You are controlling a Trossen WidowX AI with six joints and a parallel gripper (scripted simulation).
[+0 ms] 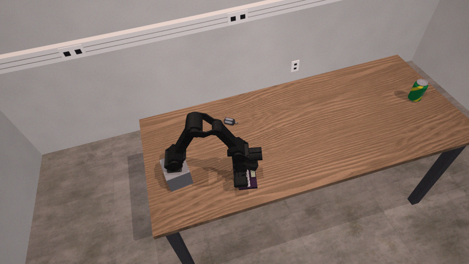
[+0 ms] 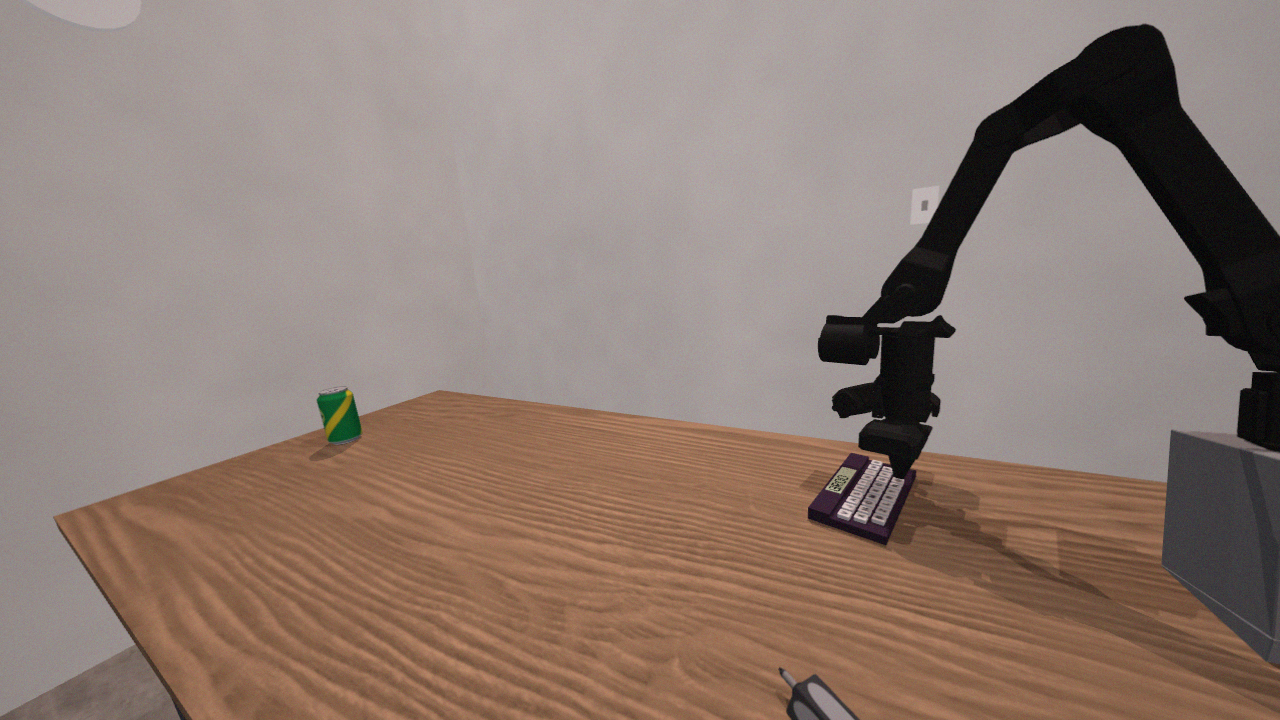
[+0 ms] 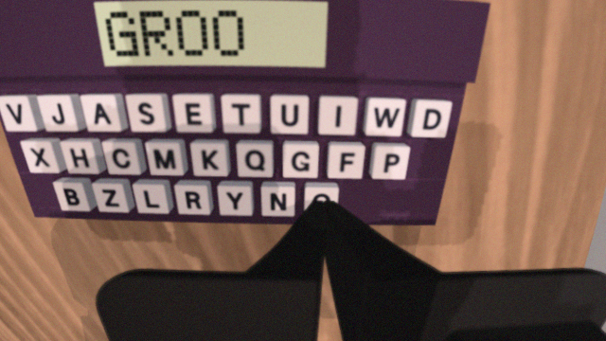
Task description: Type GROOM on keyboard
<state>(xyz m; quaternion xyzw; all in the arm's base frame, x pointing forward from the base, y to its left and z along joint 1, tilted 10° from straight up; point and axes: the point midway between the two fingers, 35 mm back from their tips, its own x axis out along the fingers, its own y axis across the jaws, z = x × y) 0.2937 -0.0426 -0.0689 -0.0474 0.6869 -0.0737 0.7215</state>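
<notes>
A small purple keyboard (image 1: 253, 184) (image 2: 827, 508) (image 3: 417, 43) with white letter keys lies on the wooden table near its front edge. Its screen (image 3: 210, 33) (image 2: 840, 479) reads "GROO". My gripper (image 3: 322, 211) (image 2: 901, 467) (image 1: 240, 183) is shut and empty, pointing straight down. Its tip is over the O key (image 3: 322, 190) at the right end of the bottom row and hides most of it. The M key (image 3: 165, 158) is in the middle row, to the left.
A green and yellow can (image 1: 417, 91) (image 2: 338, 415) stands at the table's far end. A small grey tool (image 1: 230, 121) (image 2: 816, 698) lies behind the arm. The arm's grey base block (image 1: 177, 179) (image 2: 1221, 528) stands near the table's end.
</notes>
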